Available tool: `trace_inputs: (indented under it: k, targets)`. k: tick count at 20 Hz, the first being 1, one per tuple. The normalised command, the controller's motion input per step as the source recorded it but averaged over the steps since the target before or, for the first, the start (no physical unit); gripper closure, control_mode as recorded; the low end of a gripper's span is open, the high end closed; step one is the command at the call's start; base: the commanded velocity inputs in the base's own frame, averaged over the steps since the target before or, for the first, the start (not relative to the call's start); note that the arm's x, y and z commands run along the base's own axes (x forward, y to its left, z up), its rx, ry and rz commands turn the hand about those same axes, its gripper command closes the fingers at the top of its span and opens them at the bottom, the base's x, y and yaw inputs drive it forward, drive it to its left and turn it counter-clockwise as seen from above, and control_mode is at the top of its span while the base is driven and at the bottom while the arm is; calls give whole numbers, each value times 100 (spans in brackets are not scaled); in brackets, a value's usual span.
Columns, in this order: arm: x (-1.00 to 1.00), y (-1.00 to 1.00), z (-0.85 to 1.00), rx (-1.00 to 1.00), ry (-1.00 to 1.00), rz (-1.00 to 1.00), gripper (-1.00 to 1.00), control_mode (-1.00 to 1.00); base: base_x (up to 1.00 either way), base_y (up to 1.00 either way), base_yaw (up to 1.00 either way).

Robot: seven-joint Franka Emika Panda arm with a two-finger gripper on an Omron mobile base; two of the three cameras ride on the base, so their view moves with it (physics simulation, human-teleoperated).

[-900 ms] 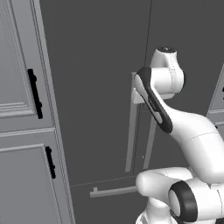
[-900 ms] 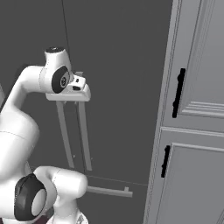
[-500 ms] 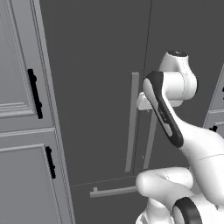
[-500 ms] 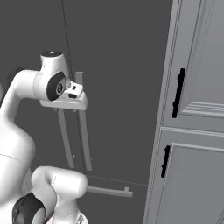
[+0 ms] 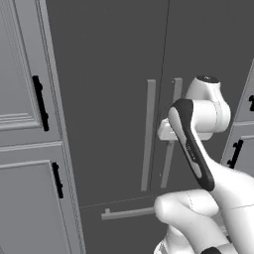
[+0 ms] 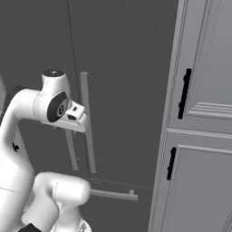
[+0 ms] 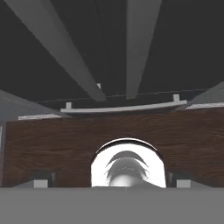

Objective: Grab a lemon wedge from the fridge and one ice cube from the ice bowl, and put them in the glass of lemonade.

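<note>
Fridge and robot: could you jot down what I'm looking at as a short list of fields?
fridge: dark grey, both doors shut
door handles: two long pale upright bars, side by side
drawer handle: pale horizontal bar, low down
pincer: open, up by the upright handles, holding nothing
cabinets: pale panelled doors either side, short black handles

The dark-grey fridge [image 5: 114,89] stands shut, apparently; its two long pale bar handles [image 6: 88,122] hang upright just ahead of the hand [image 6: 78,118], drawer handle [image 5: 128,213] below.
</note>
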Motion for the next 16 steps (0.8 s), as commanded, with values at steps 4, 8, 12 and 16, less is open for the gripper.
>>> trace_inputs:
  k: [4, 8, 12, 16]
  targets:
    - [0, 0, 0, 0, 0, 0, -100, 100, -100, 14, 9]
    - [0, 0, 0, 0, 0, 0, -100, 100, -53, 21, 9]
    - [0, 0, 0, 0, 0, 0, -100, 100, 0, 20, 9]
    - [0, 0, 0, 0, 0, 0, -100, 100, 6, 50, 39]
